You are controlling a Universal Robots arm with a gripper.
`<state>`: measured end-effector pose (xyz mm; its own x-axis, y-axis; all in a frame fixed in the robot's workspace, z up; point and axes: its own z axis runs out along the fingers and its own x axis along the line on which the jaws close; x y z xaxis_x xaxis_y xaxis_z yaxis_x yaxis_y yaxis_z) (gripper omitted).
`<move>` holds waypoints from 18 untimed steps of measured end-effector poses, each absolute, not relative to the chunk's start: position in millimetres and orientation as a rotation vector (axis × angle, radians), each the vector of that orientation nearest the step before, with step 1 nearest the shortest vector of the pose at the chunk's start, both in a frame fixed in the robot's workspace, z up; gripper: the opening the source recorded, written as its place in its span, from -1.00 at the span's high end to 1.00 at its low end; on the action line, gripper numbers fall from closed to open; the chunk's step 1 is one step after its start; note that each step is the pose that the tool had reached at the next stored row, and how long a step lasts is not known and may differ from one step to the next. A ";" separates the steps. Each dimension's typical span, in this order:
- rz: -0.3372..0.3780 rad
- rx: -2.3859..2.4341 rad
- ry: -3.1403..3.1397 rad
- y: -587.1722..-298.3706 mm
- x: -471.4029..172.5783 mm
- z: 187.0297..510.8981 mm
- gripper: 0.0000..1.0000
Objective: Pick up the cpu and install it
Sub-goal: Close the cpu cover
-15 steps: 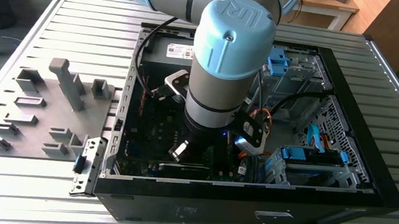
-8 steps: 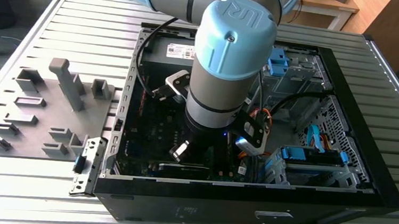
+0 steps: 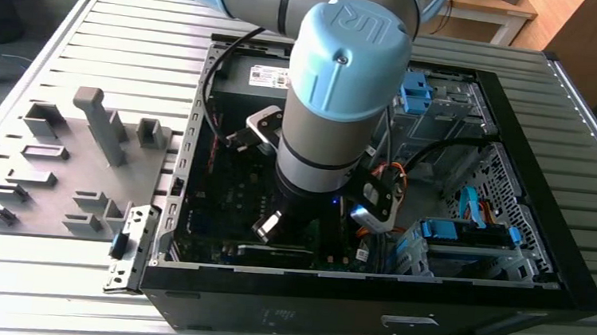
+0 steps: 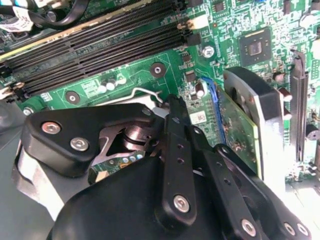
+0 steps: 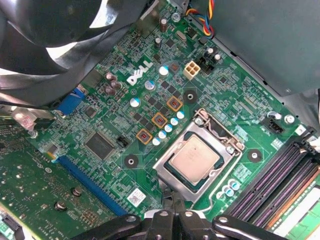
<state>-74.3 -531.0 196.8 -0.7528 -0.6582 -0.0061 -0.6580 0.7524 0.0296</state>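
Just ahead of the jaws, cpu [image 5: 194, 159] sits flat in the socket [image 5: 166, 171] on the motherboard [image 5: 220, 95], inside the case [image 3: 560, 296]. Jaws clenched together, tips just beside the socket frame.

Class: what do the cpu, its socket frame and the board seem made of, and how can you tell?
The cpu: probably metal lid, dull grey-silver, matte sheen. The socket frame: likely bare steel, brighter glints. The board: apparently rigid laminate, glossy green coating.
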 end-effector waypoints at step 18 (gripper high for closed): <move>-0.048 1.103 -2.937 -530.9 -71.8 198.1 0.79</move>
<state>-71.8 -530.9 198.1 -0.7528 -0.6582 -0.0067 -0.6581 0.7523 0.0304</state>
